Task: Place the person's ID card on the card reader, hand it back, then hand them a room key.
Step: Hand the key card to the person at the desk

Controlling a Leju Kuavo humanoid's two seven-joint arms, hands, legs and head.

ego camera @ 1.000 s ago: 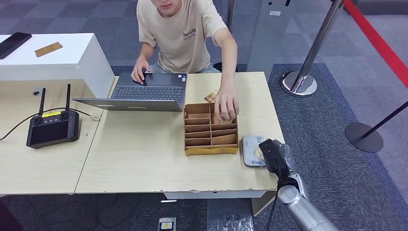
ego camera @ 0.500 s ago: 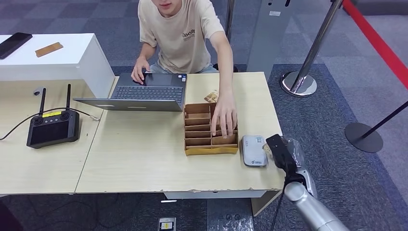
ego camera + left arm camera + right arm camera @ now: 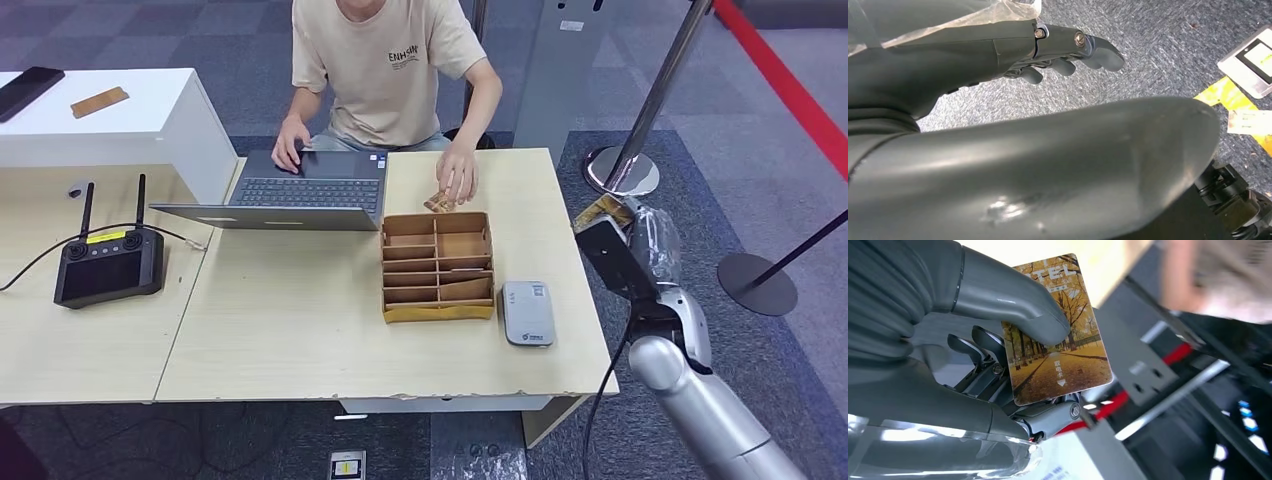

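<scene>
Card reader (image 3: 527, 312), a grey slab, lies flat on the pale wooden table (image 3: 300, 320) just right of the brown divided card box (image 3: 438, 266), nothing resting on it. Right arm rises from below at the table's right edge, its right hand (image 3: 628, 250) lifted beside the table, off its top. That hand's thumb (image 3: 1013, 302) presses a card (image 3: 1058, 335) printed with autumn trees against the darker fingers (image 3: 983, 347). Left hand (image 3: 1063, 50) hangs over grey carpet, fingers extended open, holding nothing. Across the table, the person's hand (image 3: 457, 182) rests on another card beside the laptop (image 3: 300, 192).
</scene>
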